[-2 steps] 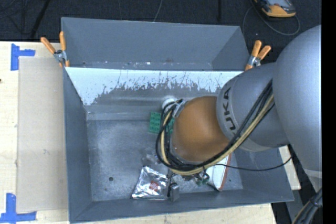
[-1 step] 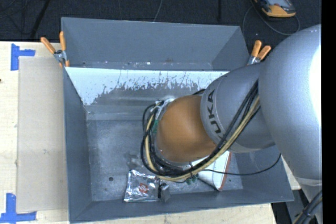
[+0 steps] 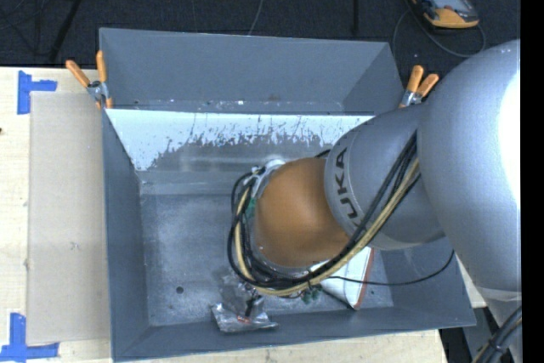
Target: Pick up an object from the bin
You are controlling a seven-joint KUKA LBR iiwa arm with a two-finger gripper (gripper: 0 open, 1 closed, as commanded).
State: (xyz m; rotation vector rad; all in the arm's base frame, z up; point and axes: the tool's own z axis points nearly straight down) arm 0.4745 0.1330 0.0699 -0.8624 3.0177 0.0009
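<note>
My gripper (image 3: 241, 310) is low over the bin floor, close to the front wall and a little left of the middle. A greyish, shiny patch lies right under it, and I cannot tell whether that is a loose thing or part of the gripper. A flat white thing with a reddish edge (image 3: 355, 285) lies on the floor to the gripper's right, mostly hidden beneath the arm.
The arm comes in from the right, and with its orange cover and cables it hides the middle and right of the bin floor. Bare grey floor shows to the left of the gripper, up to the left wall.
</note>
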